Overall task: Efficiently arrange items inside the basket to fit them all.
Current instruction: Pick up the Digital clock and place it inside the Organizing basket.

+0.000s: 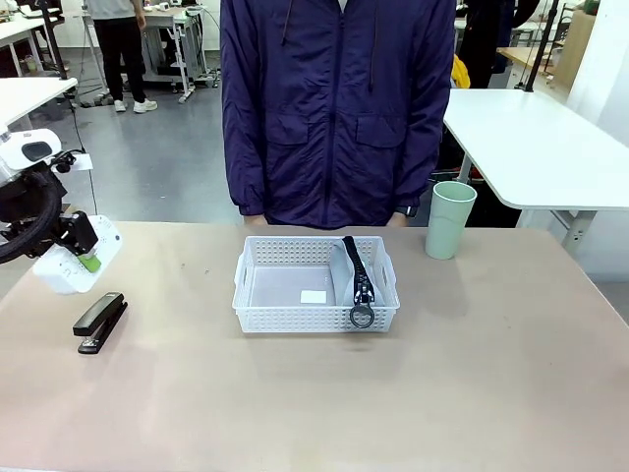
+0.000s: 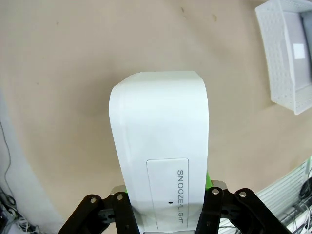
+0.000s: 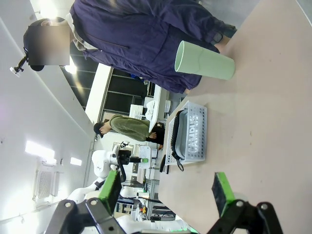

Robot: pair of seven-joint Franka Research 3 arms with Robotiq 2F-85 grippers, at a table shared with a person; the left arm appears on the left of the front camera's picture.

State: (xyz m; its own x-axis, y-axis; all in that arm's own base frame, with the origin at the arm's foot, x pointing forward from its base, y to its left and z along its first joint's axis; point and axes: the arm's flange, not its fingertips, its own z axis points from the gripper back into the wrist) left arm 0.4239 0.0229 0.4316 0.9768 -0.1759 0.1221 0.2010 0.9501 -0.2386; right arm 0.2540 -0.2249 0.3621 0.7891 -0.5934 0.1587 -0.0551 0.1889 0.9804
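Left gripper [image 1: 85, 260] grips the white box [image 1: 59, 276], well left of the basket [image 1: 295, 321]; next, carry it into the basket's seemingly bare left half; right gripper [image 3: 165, 190] gapes.

— Cut off in the left wrist view?
— Yes: basket [image 2: 285, 58] by the right edge, white box [image 2: 161, 146] by the bottom edge.
— Hidden in front?
— Part of the grey pouch [image 1: 341, 267], behind the basket wall.

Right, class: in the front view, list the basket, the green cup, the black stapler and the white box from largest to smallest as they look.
1. white basket, clearly largest.
2. white box, held in the left claw.
3. pale green cup, though it stands farther off.
4. black stapler, smallest.
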